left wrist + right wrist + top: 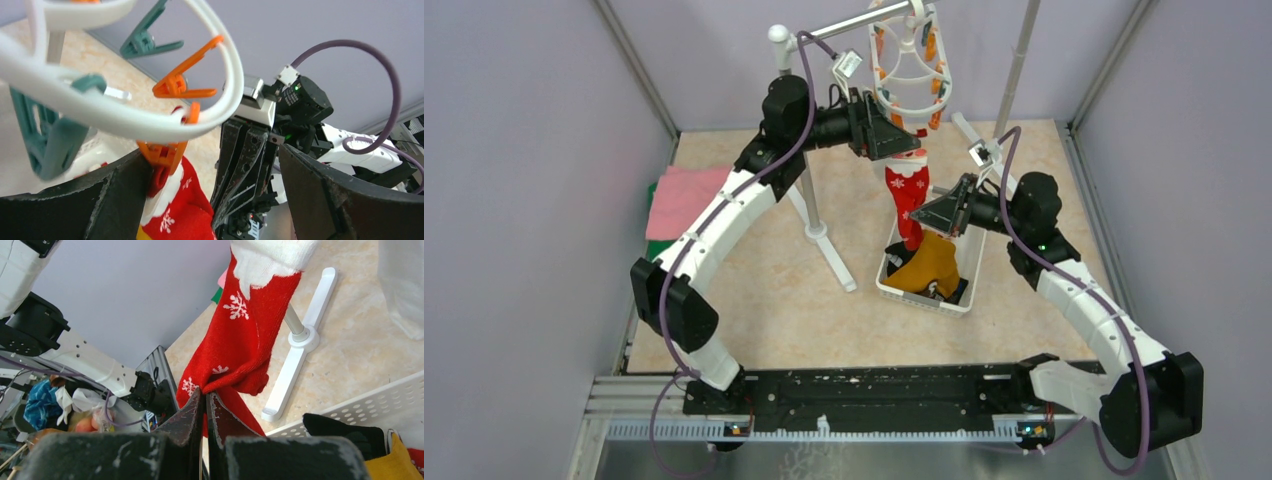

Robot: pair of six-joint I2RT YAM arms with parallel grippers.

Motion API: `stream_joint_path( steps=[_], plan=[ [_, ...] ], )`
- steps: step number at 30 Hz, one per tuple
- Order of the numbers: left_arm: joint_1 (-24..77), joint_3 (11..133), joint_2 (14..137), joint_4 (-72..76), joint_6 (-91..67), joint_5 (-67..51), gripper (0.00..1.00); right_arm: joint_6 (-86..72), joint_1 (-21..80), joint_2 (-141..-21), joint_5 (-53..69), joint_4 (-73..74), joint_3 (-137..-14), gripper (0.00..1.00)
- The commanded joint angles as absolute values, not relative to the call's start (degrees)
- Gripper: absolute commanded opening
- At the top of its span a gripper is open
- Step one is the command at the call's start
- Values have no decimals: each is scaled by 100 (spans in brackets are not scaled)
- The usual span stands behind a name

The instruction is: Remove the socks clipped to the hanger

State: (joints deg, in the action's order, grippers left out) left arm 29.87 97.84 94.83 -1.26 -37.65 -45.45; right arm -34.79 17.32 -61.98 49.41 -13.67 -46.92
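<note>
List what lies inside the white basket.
A mustard-yellow sock lies on top, a black sock beside it. Whatever lies beneath them in the basket is covered.

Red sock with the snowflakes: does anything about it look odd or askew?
Yes. The red sock hangs from an orange clip on the white hanger, but its foot is bunched where the shut right tool pinches it.
</note>
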Motion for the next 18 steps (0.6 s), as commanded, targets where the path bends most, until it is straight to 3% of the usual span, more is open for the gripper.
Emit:
stream_joint_path(
  steps=[1, 18],
  plan=[
    [2958, 10193, 9571, 485, -3945, -4732, 99, -3506, 1678, -6139, 5006, -1519, -4834, 0],
    [2966, 10491, 9770, 275, -3447, -4451, 76, -3585, 1672, -6156, 5051, -1582, -4867, 0]
  ],
)
